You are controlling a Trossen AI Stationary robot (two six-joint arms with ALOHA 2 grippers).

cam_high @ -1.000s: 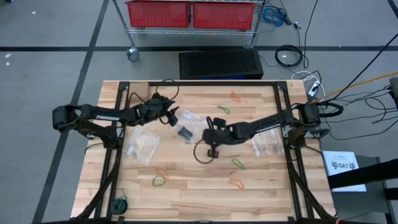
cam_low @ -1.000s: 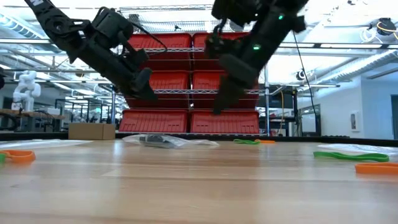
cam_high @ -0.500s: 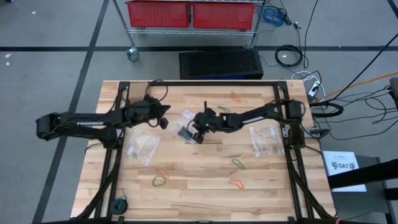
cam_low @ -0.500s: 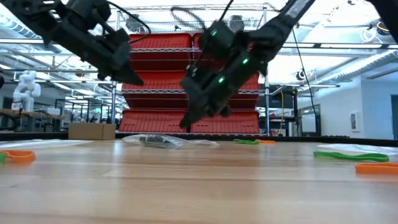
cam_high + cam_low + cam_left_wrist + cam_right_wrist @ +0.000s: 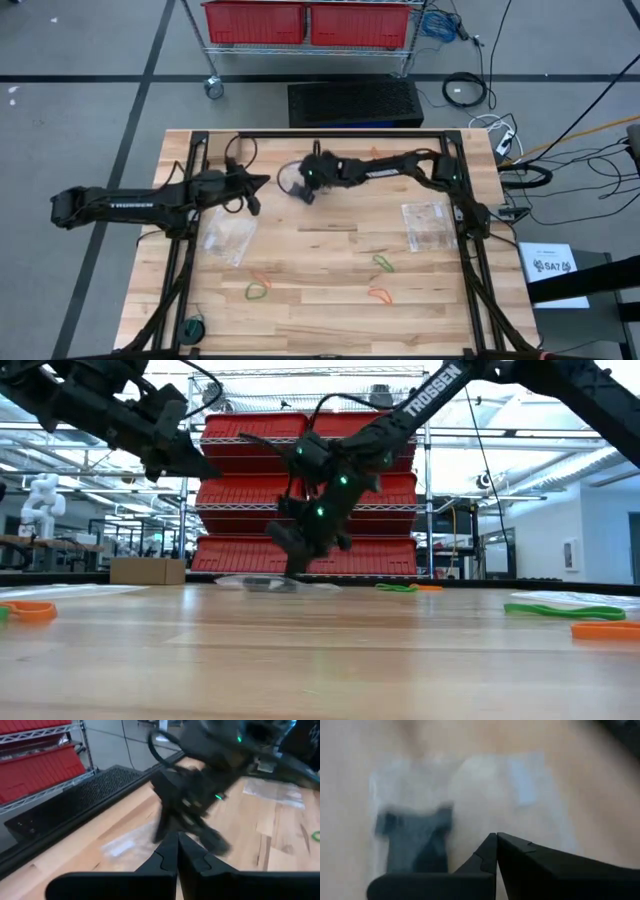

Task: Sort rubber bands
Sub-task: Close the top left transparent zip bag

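Rubber bands lie scattered flat on the wooden table: a green one (image 5: 383,263) and an orange one (image 5: 378,295) at the near right, a green one (image 5: 257,292) and an orange one (image 5: 262,278) at the near left. My right gripper (image 5: 299,192) is shut and points down, slanting over a clear bag (image 5: 470,795) at the far middle that has a dark piece (image 5: 415,842) inside. My left gripper (image 5: 257,195) is shut and hangs above the table just left of that bag, holding nothing. My right gripper's shut fingertips (image 5: 291,567) stand close over the clear bag (image 5: 262,583). I cannot tell whether they touch it.
Two more clear bags lie flat, one at the left (image 5: 228,238) and one at the right (image 5: 428,225). A dark round thing (image 5: 192,327) sits at the near left corner. A black frame (image 5: 320,132) runs along the table's edges. Red bins stand on a rack beyond the far edge.
My right gripper has swept from the table's middle toward the far left and come down over the clear bag, staying shut. My left gripper has shut, drawn back toward the left edge and risen a little. The bag has moved toward the far edge.
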